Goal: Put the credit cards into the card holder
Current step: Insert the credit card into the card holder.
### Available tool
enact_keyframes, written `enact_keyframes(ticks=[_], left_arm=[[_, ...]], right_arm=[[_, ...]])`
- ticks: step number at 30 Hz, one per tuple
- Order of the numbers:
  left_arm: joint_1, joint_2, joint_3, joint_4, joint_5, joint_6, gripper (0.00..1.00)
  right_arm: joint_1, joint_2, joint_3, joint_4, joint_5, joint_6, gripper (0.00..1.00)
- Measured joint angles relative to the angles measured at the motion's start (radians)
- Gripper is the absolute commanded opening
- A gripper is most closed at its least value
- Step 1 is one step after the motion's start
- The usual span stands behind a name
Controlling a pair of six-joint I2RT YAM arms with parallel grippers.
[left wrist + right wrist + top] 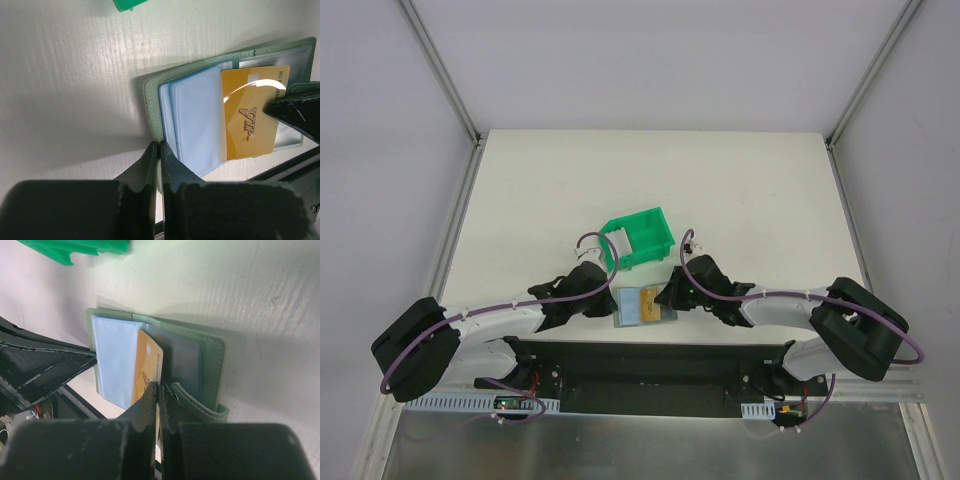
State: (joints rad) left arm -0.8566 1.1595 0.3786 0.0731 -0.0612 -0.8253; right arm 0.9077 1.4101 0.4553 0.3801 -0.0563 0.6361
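Note:
The grey-green card holder [632,309] lies open on the table between my two grippers, with pale blue inner leaves [195,120]. A tan-orange credit card [248,120] marked "VIP" lies across its right side, partly over the leaves. My left gripper [160,144] is shut on the left edge of the holder's cover [151,95]. My right gripper [159,385] is shut on the near edge of the orange card [148,362], beside the holder's clasp strap [197,405]. I see pale cards in the green bin.
A bright green plastic bin [638,238] stands just behind the holder, close to both wrists. The black base rail [650,365] runs along the table's near edge right below the holder. Each gripper's fingers [45,365] show in the other's wrist view.

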Motion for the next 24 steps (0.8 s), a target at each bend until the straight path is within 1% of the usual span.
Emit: enact_keyframes(ticks=[7,20,22,24], left_arm=[[0.000,0.006,0.000,0.003,0.000,-0.005,0.00],[0.000,0.011,0.000,0.005,0.000,-0.005,0.00],[0.000,0.011,0.000,0.005,0.000,-0.005,0.00],[0.000,0.011,0.000,0.005,0.000,-0.005,0.00]], right_arm=[[0.000,0.003,0.003,-0.011,-0.013,0.000,0.00],[0.001,0.095,0.069,0.008,-0.071,0.001,0.01],[0.003,0.107,0.077,0.013,-0.080,0.001,0.03],[0.004,0.111,0.081,0.016,-0.085,0.000,0.08]])
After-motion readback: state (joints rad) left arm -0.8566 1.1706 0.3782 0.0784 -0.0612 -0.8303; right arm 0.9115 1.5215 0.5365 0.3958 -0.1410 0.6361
